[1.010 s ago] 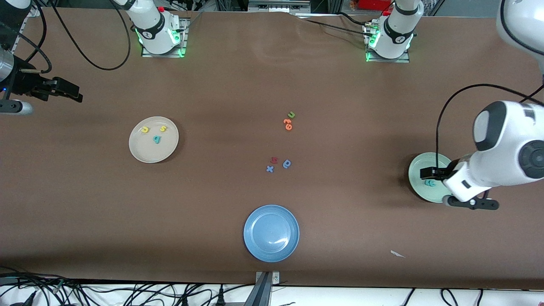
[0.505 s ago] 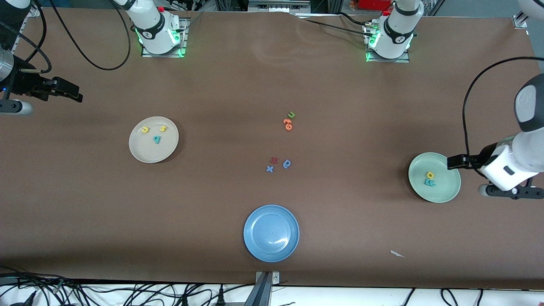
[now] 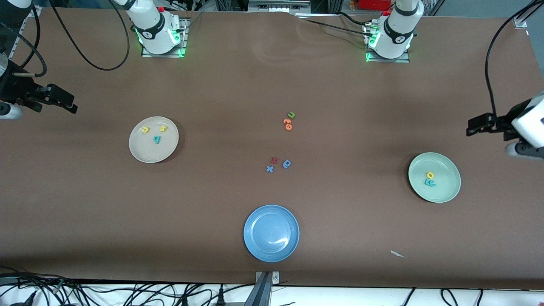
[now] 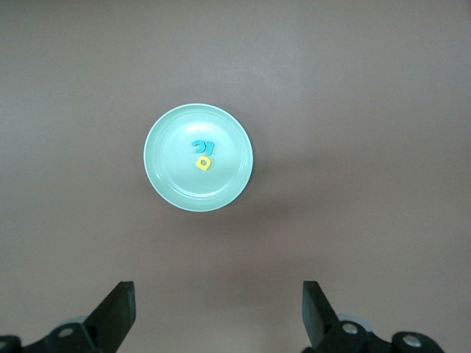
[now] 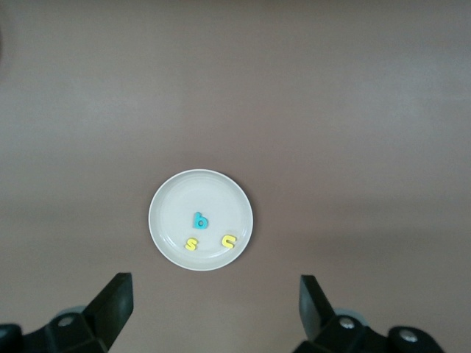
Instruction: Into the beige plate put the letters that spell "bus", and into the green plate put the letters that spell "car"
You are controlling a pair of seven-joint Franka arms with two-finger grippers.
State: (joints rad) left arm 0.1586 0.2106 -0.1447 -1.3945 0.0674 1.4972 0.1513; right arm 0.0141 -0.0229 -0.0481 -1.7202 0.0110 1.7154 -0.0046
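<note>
The beige plate [image 3: 153,140] holds the teal "b" [image 3: 157,139], yellow "u" [image 3: 145,129] and yellow "s" [image 3: 163,128]; the green plate [image 3: 434,177] holds the yellow "a" [image 3: 430,174] touching what seem the teal "c" and "r" [image 3: 430,182]. Both the left end effector [image 3: 472,126] and right end effector [image 3: 72,103] hang over bare worktop [image 3: 238,85] near its ends, fingers spread apart and empty.
</note>
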